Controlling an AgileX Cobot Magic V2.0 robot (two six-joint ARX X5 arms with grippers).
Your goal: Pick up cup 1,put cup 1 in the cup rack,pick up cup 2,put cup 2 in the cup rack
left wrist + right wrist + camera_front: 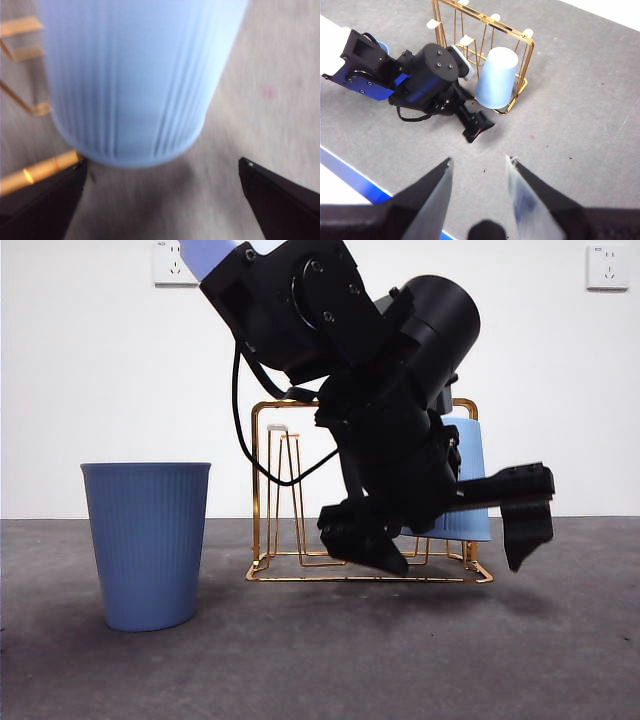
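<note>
A light blue ribbed cup (pixel 472 472) sits upside down on a peg at the right end of the gold wire cup rack (pixel 268 490). My left gripper (pixel 445 525) is open just in front of this cup, jaws spread wide and touching nothing. In the left wrist view the cup (pixel 135 75) fills the picture beyond the open gripper (pixel 162 195), with rack wire (pixel 20 50) beside it. A second, darker blue ribbed cup (pixel 147 543) stands upright on the table left of the rack. My right gripper (pixel 480 185) is open and empty, high above the table, looking down on the rack (pixel 485 30) and the cup (pixel 495 77).
The left arm (pixel 420 75) reaches across in front of the rack and hides its middle pegs in the front view. The grey table (pixel 400 660) runs to a white wall with two sockets. A blue table edge (pixel 350 172) shows in the right wrist view.
</note>
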